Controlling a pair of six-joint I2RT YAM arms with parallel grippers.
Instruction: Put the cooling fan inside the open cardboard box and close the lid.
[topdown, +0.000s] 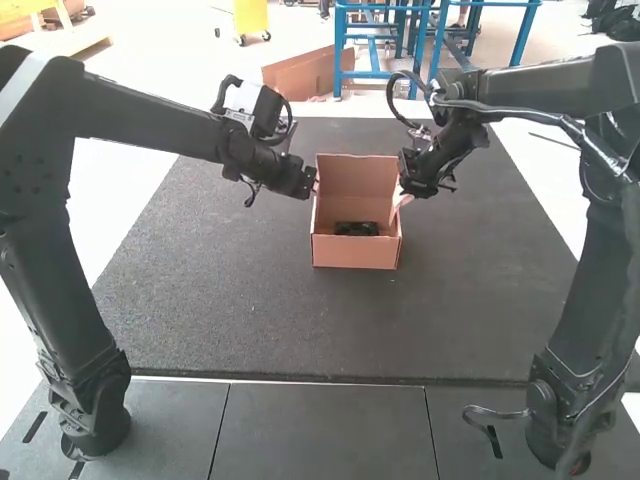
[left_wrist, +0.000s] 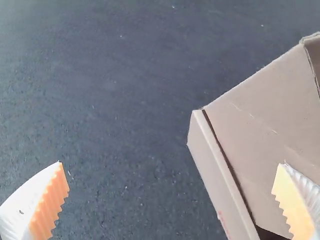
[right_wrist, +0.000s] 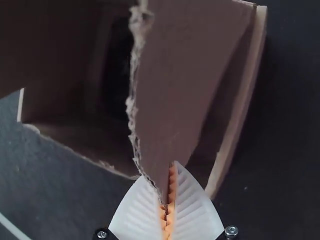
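**Right gripper pinches a box flap; left gripper spread wide at the box's corner**

The cardboard box (topdown: 355, 250) sits on the dark mat (topdown: 200, 280) with its top open. Its lid (topdown: 355, 172) stands upright along the box's far edge. The cooling fan (topdown: 355, 228), a small black object, lies on the floor inside the box, close to the near wall.

The right gripper (topdown: 400, 203) is at the box's right wall. In the right wrist view its white ribbed fingers (right_wrist: 192, 200) are pressed together, and the orange pads clamp the lower end of a side flap (right_wrist: 185, 90). This flap has a ragged, torn edge. It rises from the right wall and leans in over the dark interior of the box.

The left gripper (topdown: 312, 186) is at the box's left far corner, level with the rim. In the left wrist view its fingers are spread wide and hold nothing. One orange pad (left_wrist: 50, 202) is over bare mat outside the box, and the other (left_wrist: 292, 207) is over the cardboard, so the box's corner edge (left_wrist: 215, 170) lies between them. Whether either pad touches the cardboard cannot be told.
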